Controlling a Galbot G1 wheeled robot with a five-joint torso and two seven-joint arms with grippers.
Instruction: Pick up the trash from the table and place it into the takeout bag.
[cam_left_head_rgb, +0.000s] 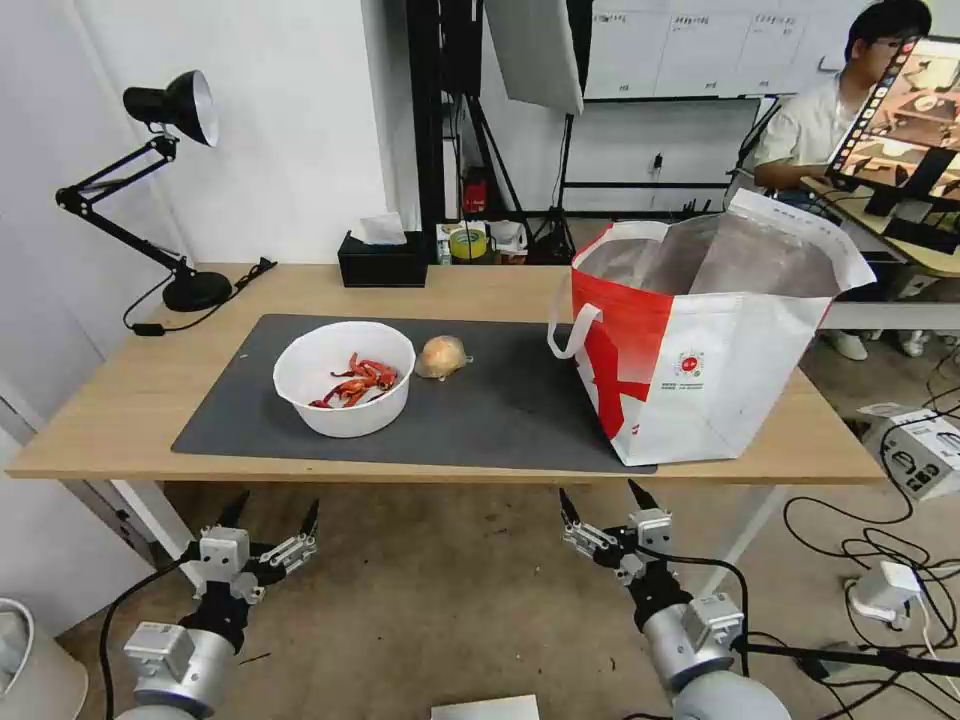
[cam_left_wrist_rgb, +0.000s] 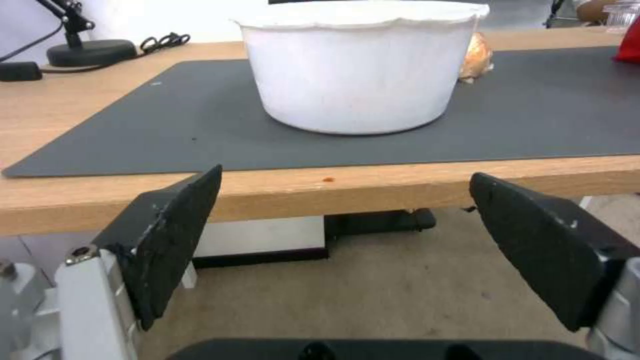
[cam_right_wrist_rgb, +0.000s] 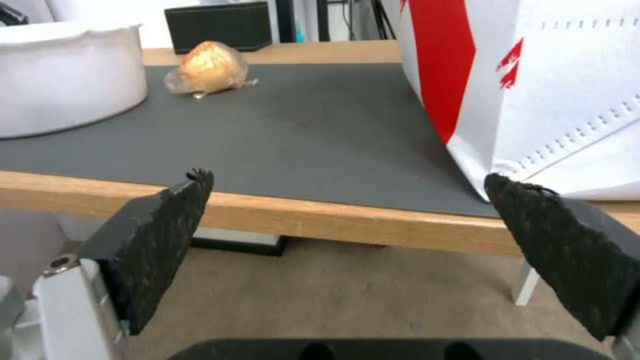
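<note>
Head view high, wrist views low, sharing table (cam_left_head_rgb: 140, 400) edge

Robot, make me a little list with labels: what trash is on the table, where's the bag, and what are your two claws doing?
trash: white bowl with red-orange shells; tan wrapped lump beside it
surface: dark grey mat on the wooden table
takeout bag: upright, mouth open, at the mat's right end
left gripper: open, empty, below the table's front edge
right gripper: open, empty, below the table's front edge

Two silver-grey cylindrical arms trailing black cables, each ending in a left gripper (cam_left_head_rgb: 273, 512) and right gripper (cam_left_head_rgb: 601, 499) with white metal brackets, small screws, and black, tapered, rough-textured jaws.
</note>
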